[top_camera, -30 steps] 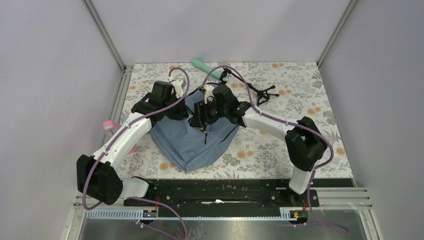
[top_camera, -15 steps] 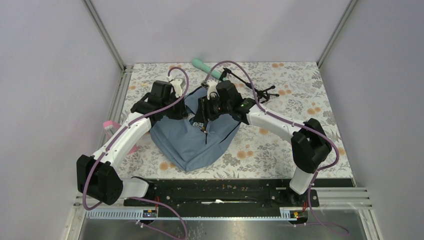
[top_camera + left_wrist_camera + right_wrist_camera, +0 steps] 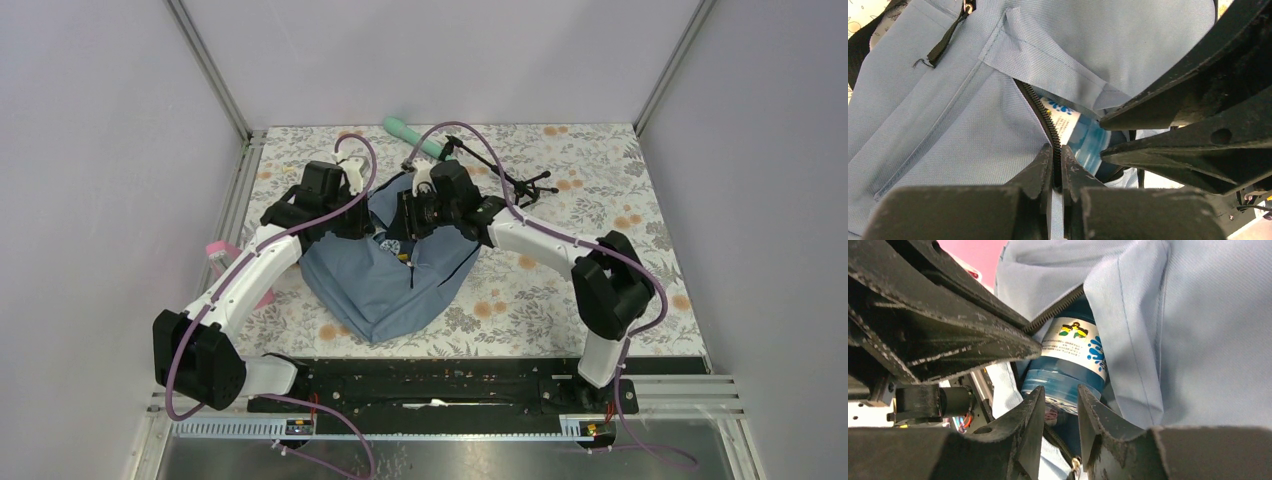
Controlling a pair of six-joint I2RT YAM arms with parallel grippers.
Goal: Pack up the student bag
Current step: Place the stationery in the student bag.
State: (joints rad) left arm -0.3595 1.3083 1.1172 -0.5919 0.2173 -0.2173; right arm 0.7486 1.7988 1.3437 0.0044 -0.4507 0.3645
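Bottle-stowing step: the soft slate-blue fabric student bag (image 3: 390, 285) lies at frame centre on the floral desk (image 3: 600, 200); left pincer (image 3: 1057, 152) clenched on its zipper edge; right pincer (image 3: 1060, 392) part-closed behind the clear blue labelled water bottle (image 3: 1070, 357) in the opening; next move probably a push deeper.

Student bag (image 3: 948, 125) — matt woven cloth, fine weave, stitched seams; its zip (image 3: 1040, 112) has dark dull teeth. Bottle (image 3: 1068, 375) in the bag's opening: glossy clear-blue plastic w/ a smooth printed label. Left gripper (image 3: 1057, 157) at the bag's zip — black matt plastic, scuffed & rough. Table cover (image 3: 560, 290) under the bag: matt floral print.
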